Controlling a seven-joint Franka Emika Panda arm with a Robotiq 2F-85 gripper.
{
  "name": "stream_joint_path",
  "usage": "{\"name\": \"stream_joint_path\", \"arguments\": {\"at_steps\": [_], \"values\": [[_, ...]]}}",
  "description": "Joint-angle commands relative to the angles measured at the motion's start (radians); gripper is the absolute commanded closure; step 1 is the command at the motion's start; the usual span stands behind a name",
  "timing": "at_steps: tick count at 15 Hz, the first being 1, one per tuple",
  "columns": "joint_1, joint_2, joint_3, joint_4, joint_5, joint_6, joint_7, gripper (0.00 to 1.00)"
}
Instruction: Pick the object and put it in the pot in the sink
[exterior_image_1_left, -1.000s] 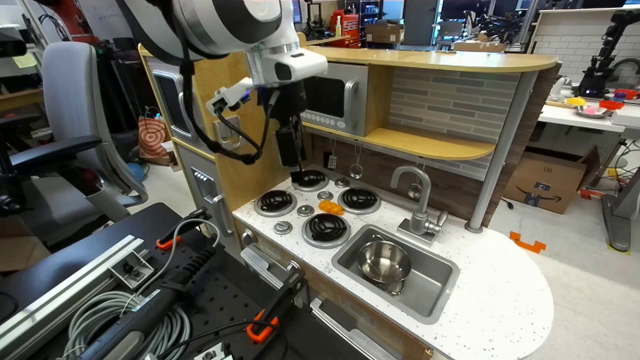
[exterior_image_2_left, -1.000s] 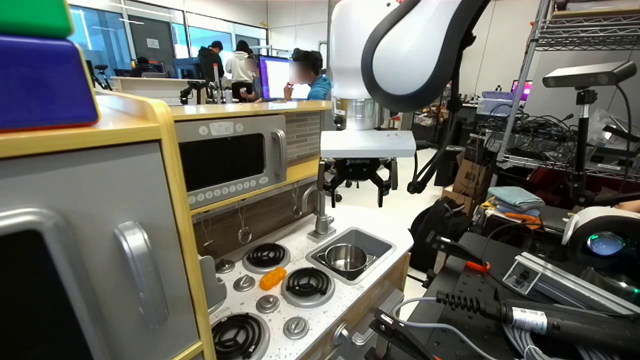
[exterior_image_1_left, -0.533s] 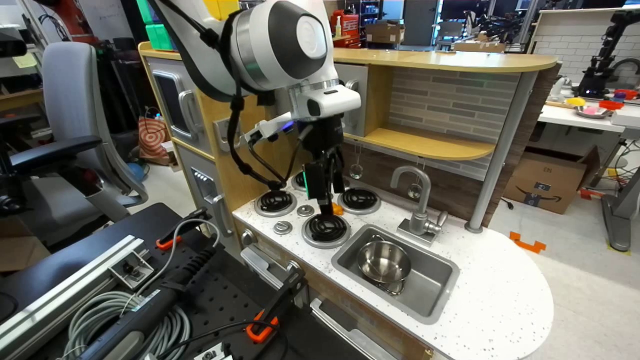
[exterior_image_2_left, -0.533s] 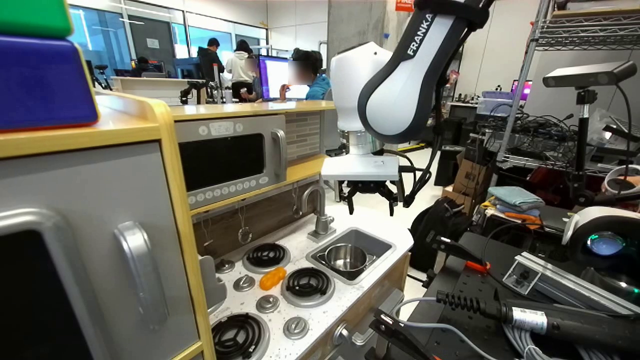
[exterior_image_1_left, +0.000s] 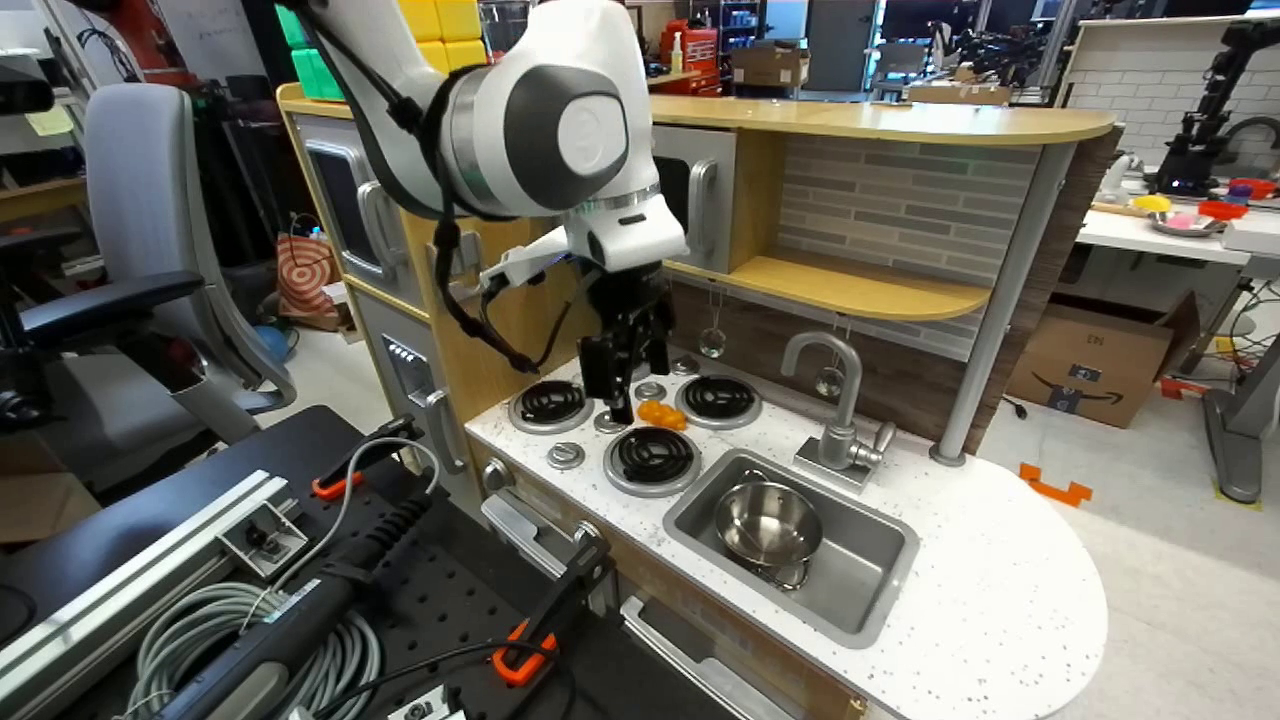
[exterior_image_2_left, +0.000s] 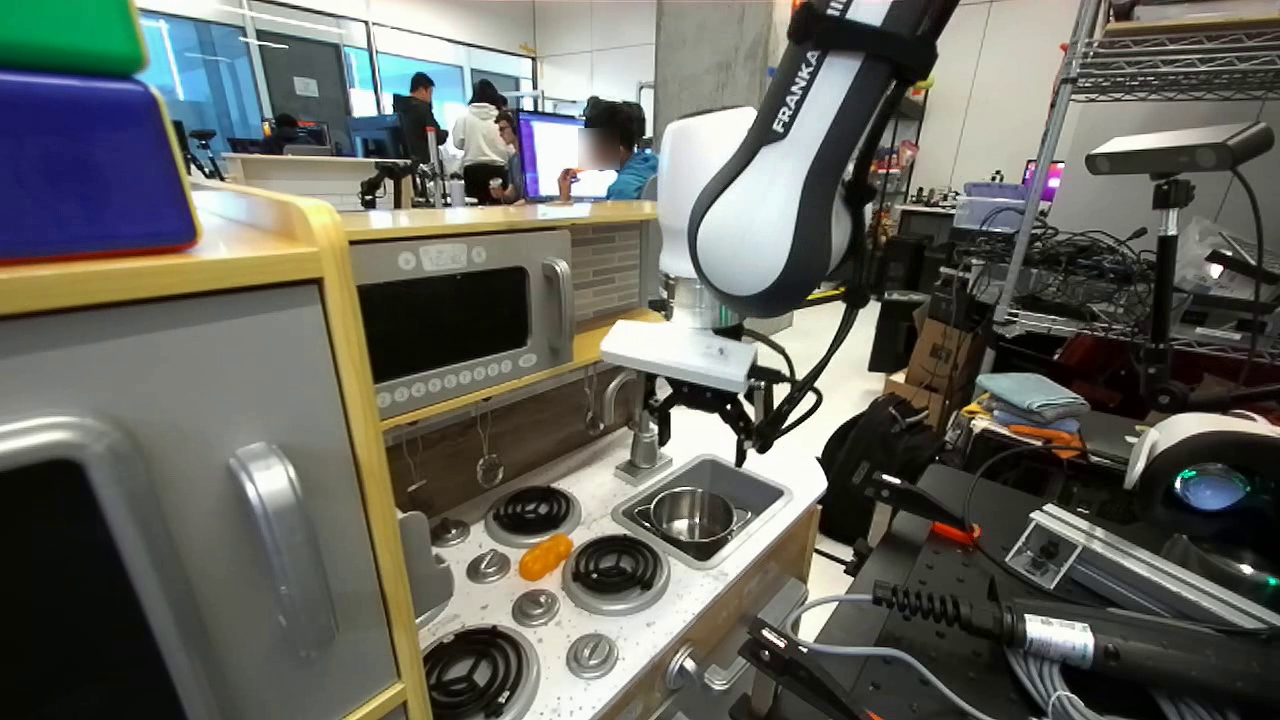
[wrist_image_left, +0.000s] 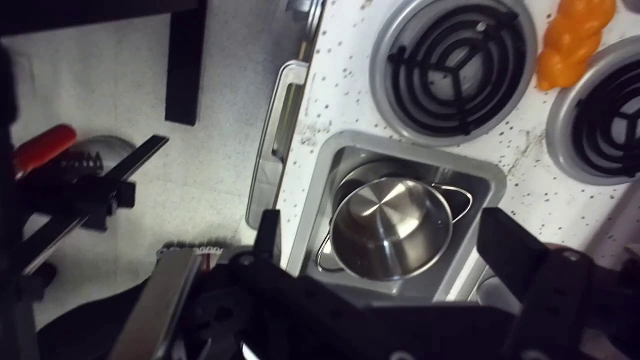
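Note:
The object, a small orange lumpy item (exterior_image_1_left: 662, 414), lies on the countertop among the burners and knobs; it also shows in an exterior view (exterior_image_2_left: 545, 557) and at the wrist view's upper right (wrist_image_left: 570, 45). The silver pot (exterior_image_1_left: 768, 523) stands in the steel sink (exterior_image_1_left: 850, 590); in the wrist view the pot (wrist_image_left: 390, 230) shows between the fingers, well beyond them, its inside bare. My gripper (exterior_image_2_left: 702, 455) is open and empty, held above the countertop. In the wrist view its fingertips (wrist_image_left: 380, 215) are wide apart. It is apart from the object and the pot.
A silver faucet (exterior_image_1_left: 840, 400) stands behind the sink. Several black burners (exterior_image_2_left: 615, 572) and grey knobs (exterior_image_2_left: 536, 607) surround the object. A microwave (exterior_image_2_left: 460, 315) and a wooden shelf (exterior_image_1_left: 860, 285) overhang the back. A black table (exterior_image_1_left: 450, 600) with clamps and cable adjoins the front.
My gripper has come down, still open; over the last half second it also tilted and shifted left in both exterior views. The object, partly hidden behind it half a second ago, shows again. Object and pot are unmoved.

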Motion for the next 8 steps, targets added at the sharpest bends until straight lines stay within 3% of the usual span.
{"name": "stream_joint_path", "arguments": {"at_steps": [1,8], "values": [[0.034,0.141,0.029,0.027,0.136,0.204,0.039,0.0],[0.09,0.36,0.075,0.145,0.381,0.513,-0.003,0.0]]}}
